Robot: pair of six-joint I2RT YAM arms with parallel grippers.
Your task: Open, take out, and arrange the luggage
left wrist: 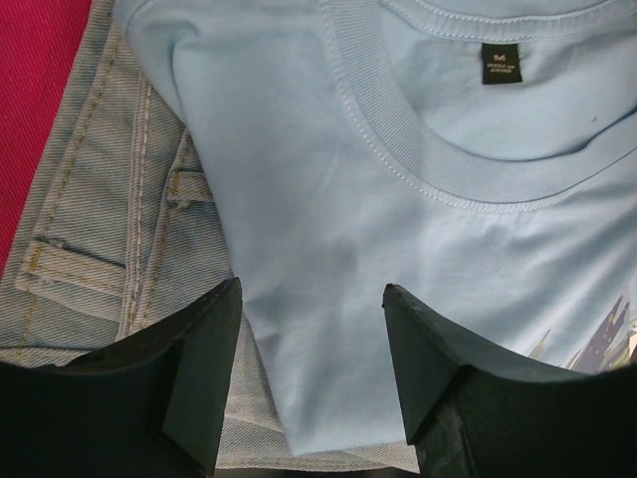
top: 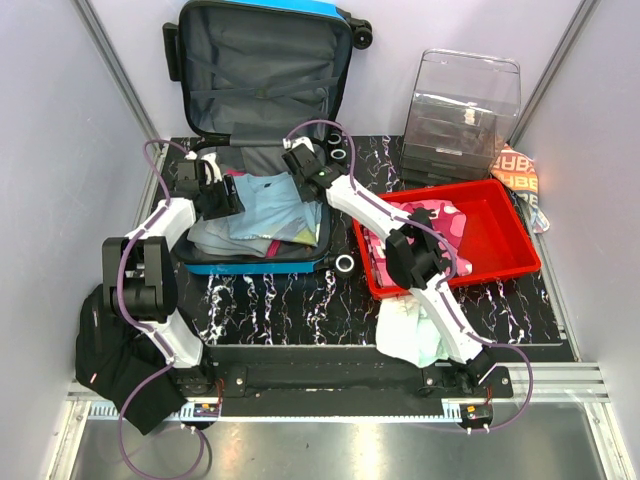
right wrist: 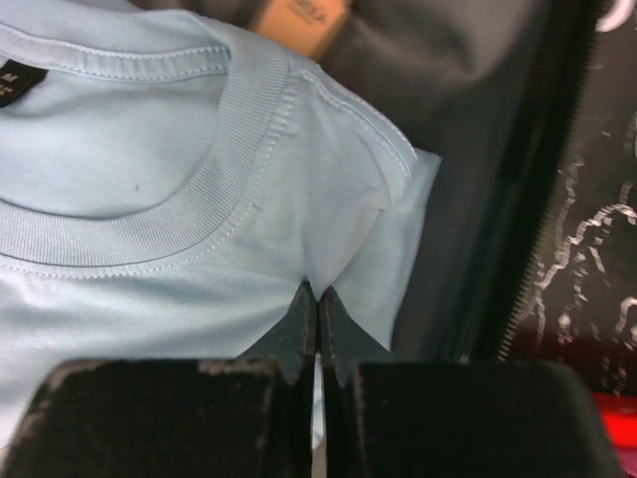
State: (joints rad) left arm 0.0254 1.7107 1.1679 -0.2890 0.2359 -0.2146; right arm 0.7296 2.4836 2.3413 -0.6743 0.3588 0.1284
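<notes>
While right jaws pinch the blue T-shirt (right wrist: 199, 229) in the luggage (top: 260, 70), left jaws wide

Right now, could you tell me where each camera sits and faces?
Top external: above, behind the robot, looking down; both arms reach into the open luggage.
Left wrist: facing down at a T-shirt over jeans; left gripper open.
Right wrist: facing down at the T-shirt's shoulder; right gripper pinches it.
Shared: both wrist views show the collar label.
</notes>
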